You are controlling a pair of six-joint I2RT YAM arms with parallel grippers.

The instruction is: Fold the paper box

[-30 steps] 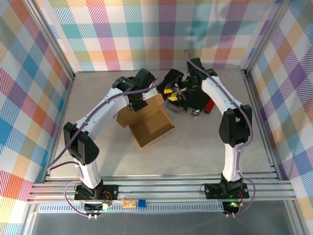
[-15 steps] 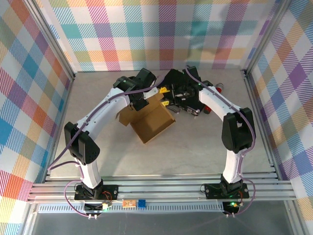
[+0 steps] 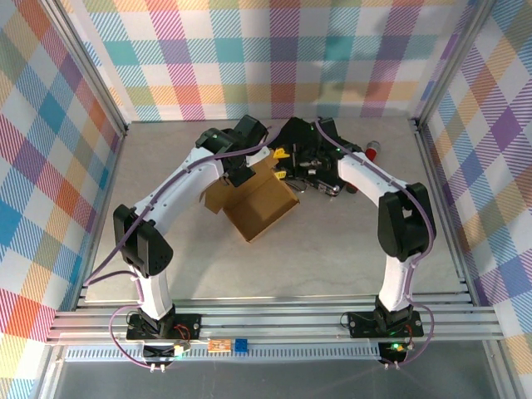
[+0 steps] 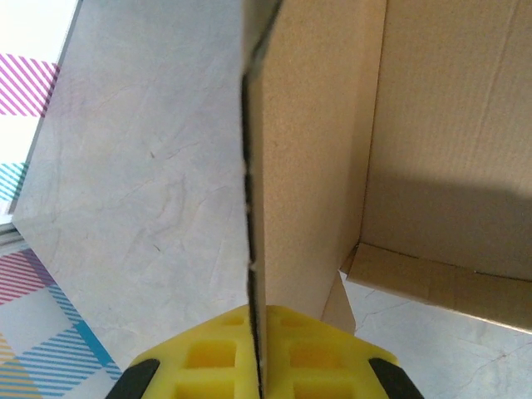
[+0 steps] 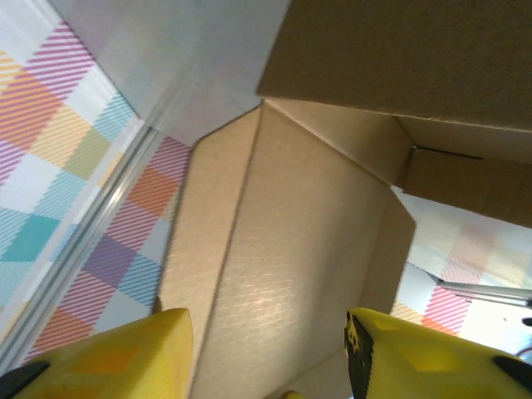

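Left wrist camera, nearest first: my left jaws are pinched shut on a thin upright wall of the plain brown cardboard paper box [image 4: 307, 166], with one yellow finger [image 4: 208, 362] on each side of its raw edge. Past that wall the box's inside opens to the right, showing a corner fold and a low flap above the pale grey table [image 4: 133, 166].

At the right wrist, my right jaws stand partly apart, two yellow fingertips [image 5: 108, 349] with a clear gap between them, and they grip nothing. Brown panels of the box rise just ahead of them, creased into angled faces.

From above, the box sits mid-table between my two arms. It is half formed, an open tray lying askew with one corner pointing toward my bases and its far walls raised. I count one paper box.

Just behind it lies one black hard case [image 3: 320, 166] with metal latches, under my right arm. I cannot tell whether box and case touch. Farther right, apart from the case, one small red object [image 3: 373, 150] lies near the plaid back wall [image 3: 274, 50].
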